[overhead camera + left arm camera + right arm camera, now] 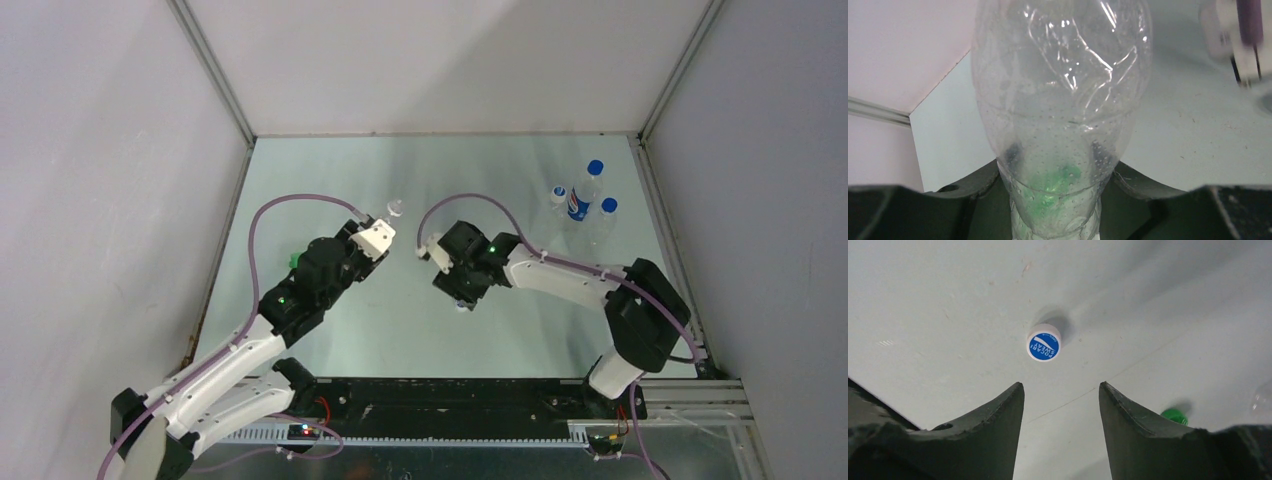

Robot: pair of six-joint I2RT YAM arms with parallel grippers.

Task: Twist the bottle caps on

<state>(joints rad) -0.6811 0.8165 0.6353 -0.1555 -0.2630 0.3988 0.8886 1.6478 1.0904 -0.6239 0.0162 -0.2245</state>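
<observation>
Entry: your left gripper [373, 238] clenched the clear bottle [1058, 90]; your right gripper [1060, 387] hung spread over the white cap [1043, 342] on the table [923, 300], where a skewed close might have flicked it away.

A pale green tabletop [400, 340] is enclosed by a white back panel [440, 60], a left panel [100, 200] and a right panel [780, 200], joined by aluminium corner profiles [212, 70]. Even, soft light is cast throughout.

three loose caps [1043, 342] [1174, 416], four clear bottles [1060, 100] [558, 198] [578, 207] [605, 224]
</observation>
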